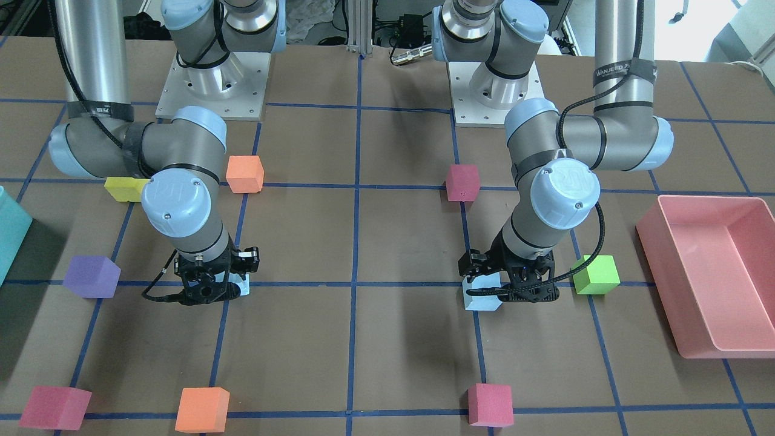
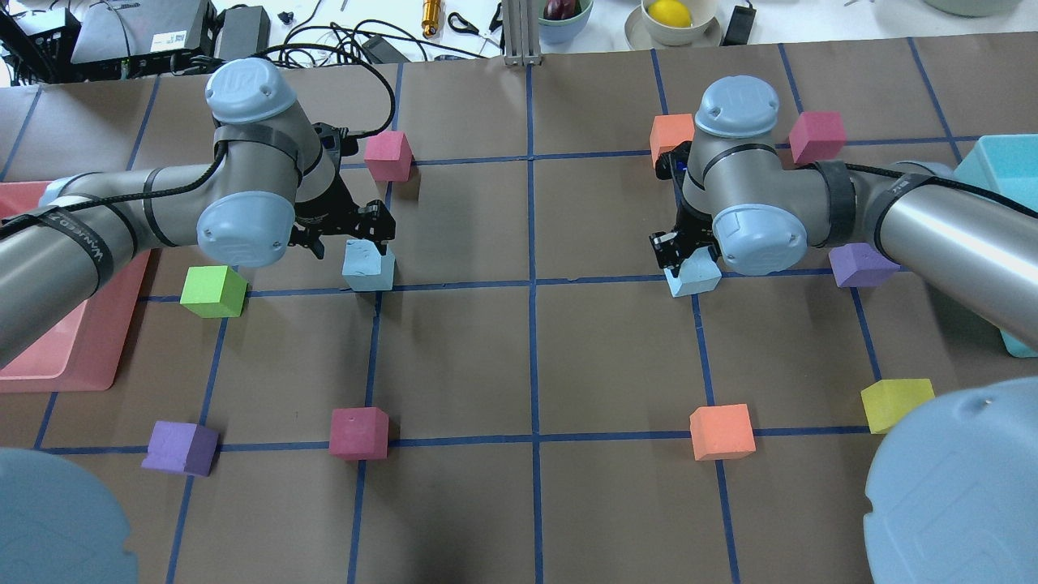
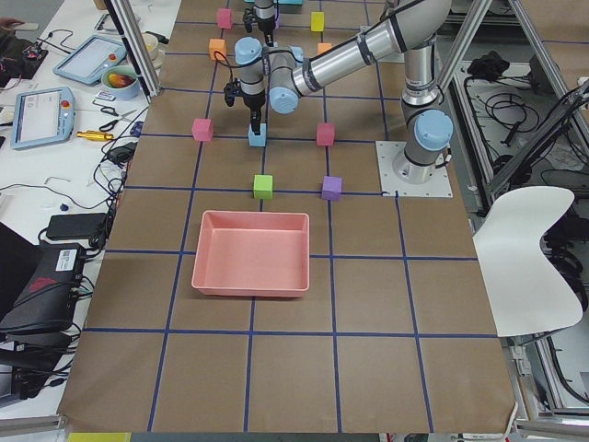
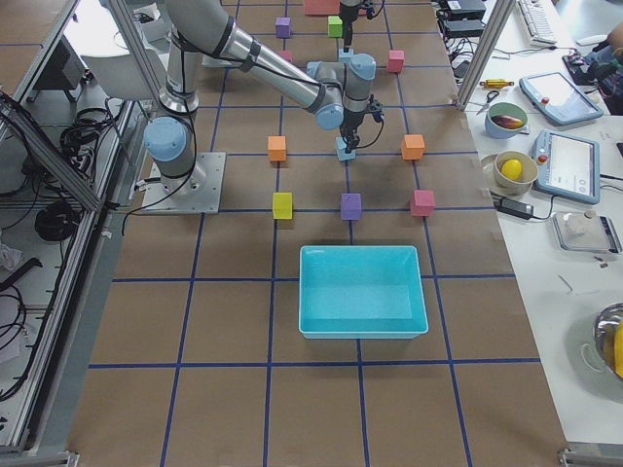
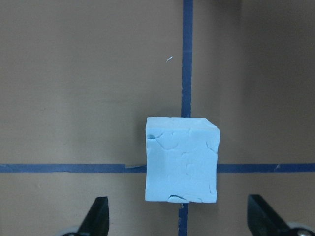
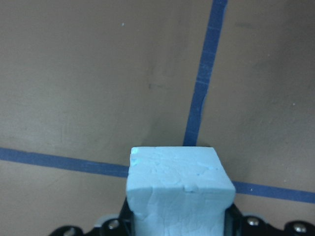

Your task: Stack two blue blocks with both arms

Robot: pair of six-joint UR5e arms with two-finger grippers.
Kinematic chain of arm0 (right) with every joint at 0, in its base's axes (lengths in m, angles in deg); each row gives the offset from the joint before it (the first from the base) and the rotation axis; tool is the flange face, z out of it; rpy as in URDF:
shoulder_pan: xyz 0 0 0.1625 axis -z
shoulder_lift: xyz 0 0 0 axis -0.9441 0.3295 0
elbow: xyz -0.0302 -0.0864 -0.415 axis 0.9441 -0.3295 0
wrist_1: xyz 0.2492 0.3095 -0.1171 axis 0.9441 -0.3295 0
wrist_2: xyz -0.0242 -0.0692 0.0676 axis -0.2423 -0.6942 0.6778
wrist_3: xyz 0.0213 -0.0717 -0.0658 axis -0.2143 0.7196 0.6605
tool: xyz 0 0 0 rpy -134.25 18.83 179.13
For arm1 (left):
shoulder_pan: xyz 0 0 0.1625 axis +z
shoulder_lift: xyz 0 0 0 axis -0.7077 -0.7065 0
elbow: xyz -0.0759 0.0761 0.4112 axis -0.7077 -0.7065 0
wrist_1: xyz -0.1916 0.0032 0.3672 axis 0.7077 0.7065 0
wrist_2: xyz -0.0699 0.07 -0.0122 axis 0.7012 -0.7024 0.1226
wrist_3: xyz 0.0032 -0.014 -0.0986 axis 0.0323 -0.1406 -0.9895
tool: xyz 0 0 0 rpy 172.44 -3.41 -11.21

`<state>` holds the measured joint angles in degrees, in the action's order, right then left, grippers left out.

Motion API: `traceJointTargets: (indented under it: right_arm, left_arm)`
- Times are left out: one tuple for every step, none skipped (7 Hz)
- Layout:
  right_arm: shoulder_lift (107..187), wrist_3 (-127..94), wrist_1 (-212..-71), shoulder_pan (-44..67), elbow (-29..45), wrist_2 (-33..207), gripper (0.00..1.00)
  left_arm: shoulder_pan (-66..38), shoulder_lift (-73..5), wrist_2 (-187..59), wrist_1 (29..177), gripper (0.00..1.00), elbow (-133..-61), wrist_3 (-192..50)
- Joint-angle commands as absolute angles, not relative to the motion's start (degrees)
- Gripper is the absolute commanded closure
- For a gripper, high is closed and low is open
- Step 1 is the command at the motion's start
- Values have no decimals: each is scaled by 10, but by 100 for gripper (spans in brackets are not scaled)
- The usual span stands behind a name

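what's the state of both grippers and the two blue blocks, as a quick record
left gripper: open, fingers above left blue block, not touching
right gripper: appears shut on right blue block
left blue block: resting flat, not gripped
right blue block: inside that grip, low down
stack: not yet made, blocks far apart

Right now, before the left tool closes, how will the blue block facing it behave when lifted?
Probably light and squashy: the blue block looks like foam, its faces cracked and chipped. Flat-sided and sitting square, it should slide rather than roll. The open left tool likely needs only gentle grip.
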<state>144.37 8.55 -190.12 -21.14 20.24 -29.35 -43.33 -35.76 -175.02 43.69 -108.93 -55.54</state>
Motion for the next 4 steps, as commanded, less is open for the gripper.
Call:
traceJointTargets:
  right_arm:
    - [1477,16,-1882,-256,194,-287,73]
    - [1487,-45,-1877,-304,192,-287,69]
    - [1487,-109,-1876,-348,197,-288,69]
    - [1487,-160,-1873,-387,205,-287,69]
  left_arm:
    - [-434,-376,-1750,425,0,-1092,-560]
    - [-435,-381,-1748,426,0,-1094,-562]
    - [-435,-385,-1748,425,0,-1093,-559]
    - [-434,-386,-1749,424,3,-1093,-558]
